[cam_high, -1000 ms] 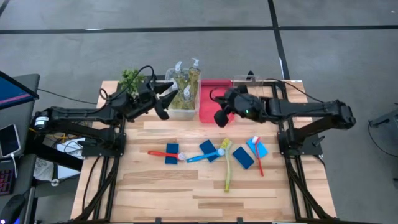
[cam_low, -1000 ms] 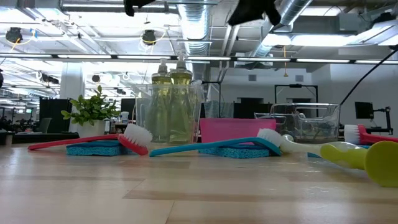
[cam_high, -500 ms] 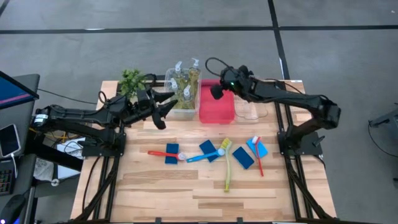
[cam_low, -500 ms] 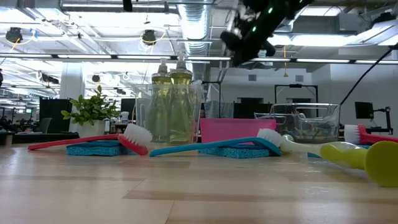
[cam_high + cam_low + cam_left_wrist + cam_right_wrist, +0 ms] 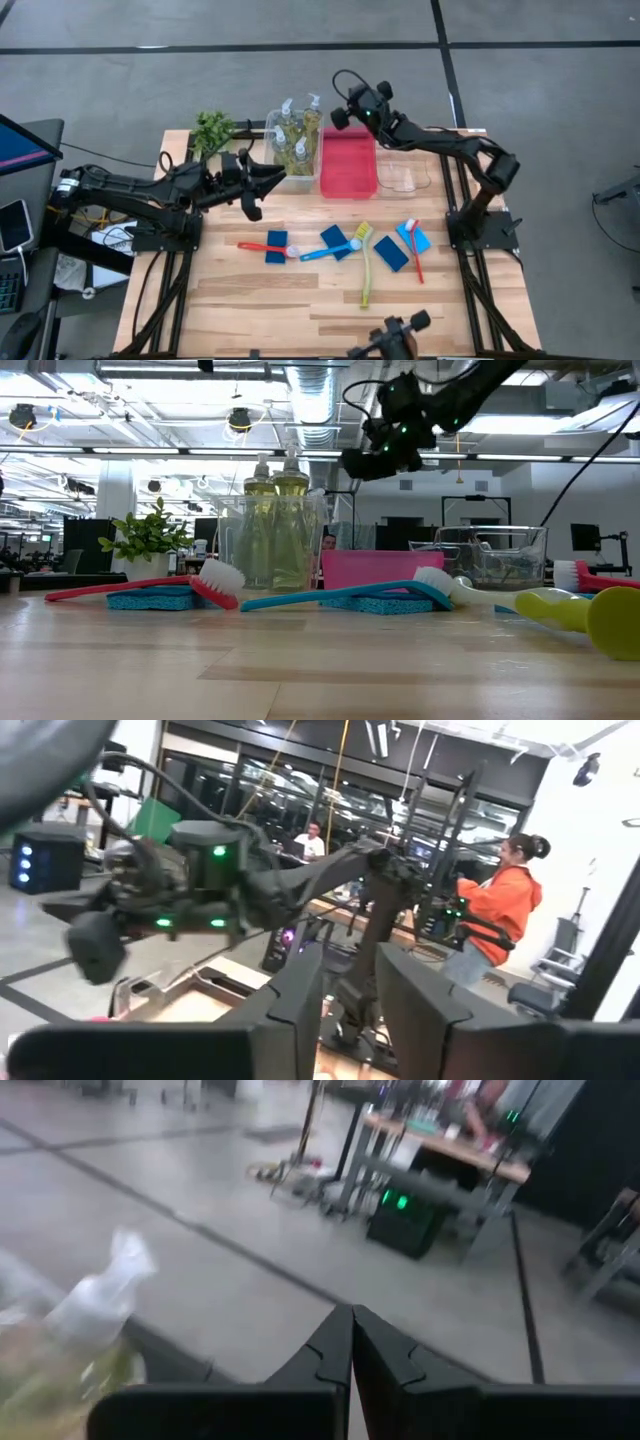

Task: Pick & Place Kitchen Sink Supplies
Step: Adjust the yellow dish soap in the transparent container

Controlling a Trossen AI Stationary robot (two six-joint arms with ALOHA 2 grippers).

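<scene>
Several pump bottles (image 5: 297, 130) of yellow-green soap stand in a clear tub (image 5: 283, 180) at the back of the table. Blue sponges (image 5: 391, 253) and red (image 5: 262, 245), blue (image 5: 322, 252) and yellow-green (image 5: 364, 270) brushes lie on the wood mid-table. My left gripper (image 5: 270, 180) hovers just near and left of the tub, open by a narrow gap, nothing between its fingers (image 5: 300, 1000). My right gripper (image 5: 342, 116) is shut and empty, high over the red tray's far end; one bottle's pump top (image 5: 105, 1295) shows beside it.
A red tray (image 5: 347, 170) sits right of the bottle tub, with an empty clear tub (image 5: 408, 172) further right. A small plant (image 5: 211, 130) stands at the back left. A dark device (image 5: 392, 340) sits at the near edge. People are in the room beyond.
My right gripper has swung from above the red tray's near side toward the table's far edge and sunk lower, staying shut. My left gripper has swung away from the bottle tub toward the near edge.
</scene>
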